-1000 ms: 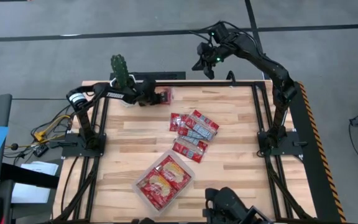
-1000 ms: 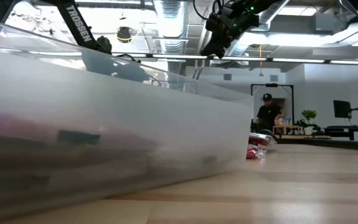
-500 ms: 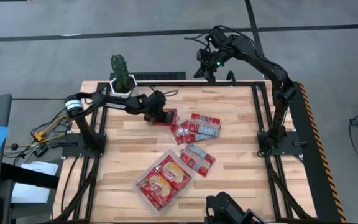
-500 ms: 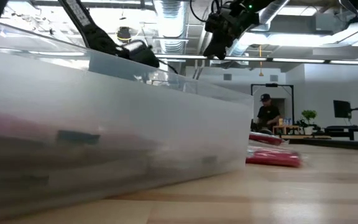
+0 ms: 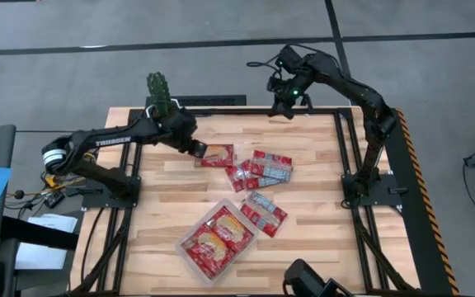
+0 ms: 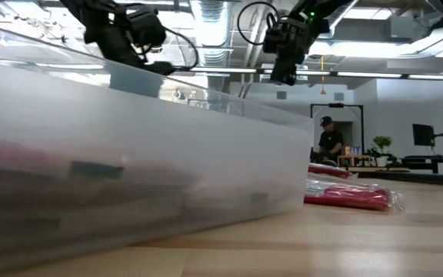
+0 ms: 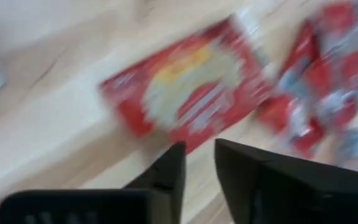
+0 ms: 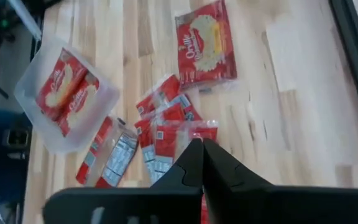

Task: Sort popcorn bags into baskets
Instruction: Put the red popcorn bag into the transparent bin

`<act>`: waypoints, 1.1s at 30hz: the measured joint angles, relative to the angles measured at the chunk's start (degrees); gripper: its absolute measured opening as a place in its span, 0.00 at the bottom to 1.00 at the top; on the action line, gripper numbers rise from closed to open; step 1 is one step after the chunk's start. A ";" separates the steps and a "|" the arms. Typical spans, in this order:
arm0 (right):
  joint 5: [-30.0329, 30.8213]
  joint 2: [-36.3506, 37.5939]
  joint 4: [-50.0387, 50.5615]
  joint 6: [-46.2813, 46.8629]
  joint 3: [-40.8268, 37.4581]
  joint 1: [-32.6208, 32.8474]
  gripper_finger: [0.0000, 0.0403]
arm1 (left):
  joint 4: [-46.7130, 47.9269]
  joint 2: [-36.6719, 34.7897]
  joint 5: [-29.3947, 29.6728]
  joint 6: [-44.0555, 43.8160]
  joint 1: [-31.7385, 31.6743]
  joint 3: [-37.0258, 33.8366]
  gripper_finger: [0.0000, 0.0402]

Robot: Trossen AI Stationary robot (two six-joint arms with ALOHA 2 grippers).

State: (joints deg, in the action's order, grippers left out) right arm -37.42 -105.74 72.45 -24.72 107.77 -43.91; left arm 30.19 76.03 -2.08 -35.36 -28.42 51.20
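Observation:
My left gripper (image 5: pixel 200 151) (image 7: pixel 197 152) hovers low over the table's far-left part, fingers narrowly open. Its tips stand just left of a single red popcorn bag (image 5: pixel 218 155) (image 7: pixel 185 99) that lies flat, picture side up. My right gripper (image 5: pixel 283 97) (image 8: pixel 199 144) is shut and empty, high over the far edge. Several more bags (image 5: pixel 261 169) (image 8: pixel 166 130) lie overlapping at mid-table, and one lies nearer the tray. The clear tray (image 5: pixel 184 247) (image 6: pixel 129 154) sits near the front edge with picture-side-up bags (image 5: pixel 217 238) flat inside it.
A white pot with a cactus (image 5: pixel 159 95) stands at the far-left corner, close behind my left arm. Bare wood lies to the right of the bags and along the table's left side. A person (image 6: pixel 331 142) stands far back in the room.
My left gripper carried a bag from beside the cactus toward the table's middle. It then drew back to the left, and the bag now lies flat on the wood. My right gripper sank and came toward the table. The bag nearest the tray shifted slightly right.

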 joint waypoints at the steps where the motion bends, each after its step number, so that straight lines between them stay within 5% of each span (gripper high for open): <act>1: -0.02 0.24 -0.76 1.63 -1.00 -0.04 0.06 | 2.32 -0.10 0.01 0.33 -0.44 0.00 0.22; 5: 0.59 1.27 -7.85 9.35 -7.77 0.88 0.07 | 4.73 -0.02 0.20 -3.36 -1.95 -2.31 0.39; 12: 5.78 2.96 -24.67 19.35 -22.49 3.46 0.03 | -13.13 0.00 -1.29 -14.40 -4.10 -13.69 0.57; 20: 10.48 2.71 -42.69 28.05 -31.47 6.13 0.07 | -27.39 0.04 -1.74 -22.02 -6.22 -23.37 0.58; 26: 15.78 2.59 -47.87 28.23 -34.63 9.63 0.05 | -34.14 1.41 -2.73 -23.41 -7.16 -26.32 0.58; 33: 19.75 2.57 -48.05 27.94 -34.71 11.80 0.04 | -47.61 11.59 -9.44 -25.87 -7.31 -26.25 0.58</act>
State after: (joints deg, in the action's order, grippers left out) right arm -17.68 -103.18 24.40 3.22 73.06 -32.10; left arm -17.43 87.62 -11.52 -61.23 -35.72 24.95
